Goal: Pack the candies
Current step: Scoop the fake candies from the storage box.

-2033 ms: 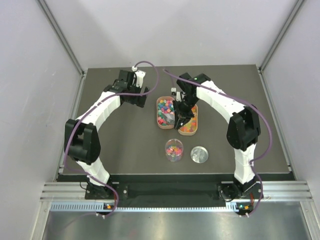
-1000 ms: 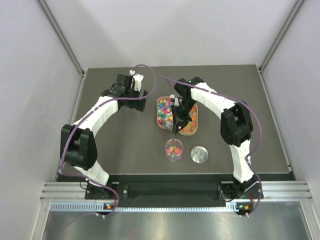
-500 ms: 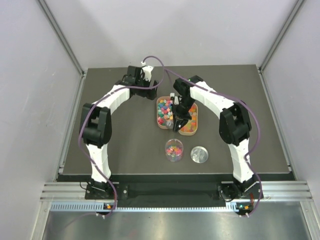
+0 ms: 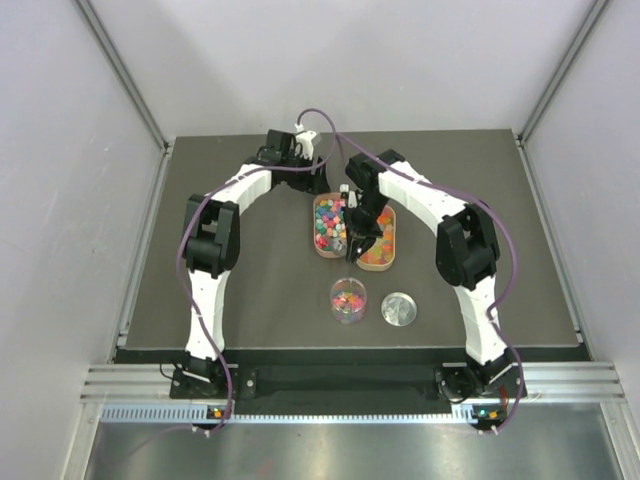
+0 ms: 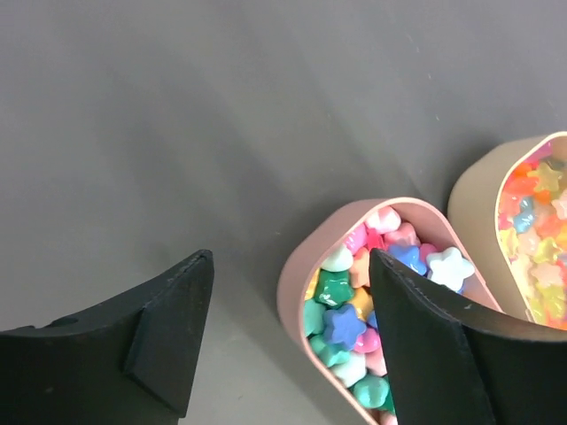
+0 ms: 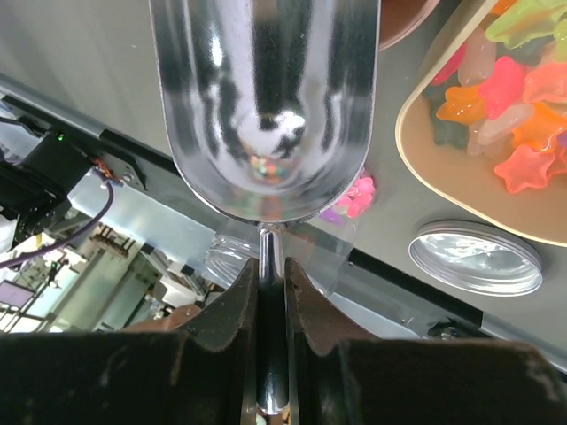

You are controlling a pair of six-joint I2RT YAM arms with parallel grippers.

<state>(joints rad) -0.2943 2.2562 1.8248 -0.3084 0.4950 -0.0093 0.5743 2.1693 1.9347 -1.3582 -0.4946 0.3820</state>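
Star-shaped candies (image 5: 341, 323) in mixed colours fill a pink tray (image 5: 297, 274); translucent ones (image 6: 509, 133) fill the beige tray (image 5: 474, 199) beside it. My left gripper (image 5: 292, 332) is open and straddles the pink tray's far end, with one finger (image 5: 164, 341) outside the wall and the other over the candies. My right gripper (image 6: 270, 274) is shut on the handle of a metal scoop (image 6: 266, 88), whose bowl looks empty. The scoop (image 4: 347, 243) hangs over the trays. A clear jar (image 4: 348, 300) partly filled with candies stands nearer the arms.
The jar's round metal lid (image 4: 400, 309) lies flat to the right of the jar, also seen as the lid (image 6: 476, 257) in the right wrist view. Both trays (image 4: 313, 225) sit side by side mid-table on the dark mat. Grey walls enclose the table.
My left arm has swung right to the pink tray's far end, and its jaws have narrowed a little. The right gripper with the scoop has barely shifted.
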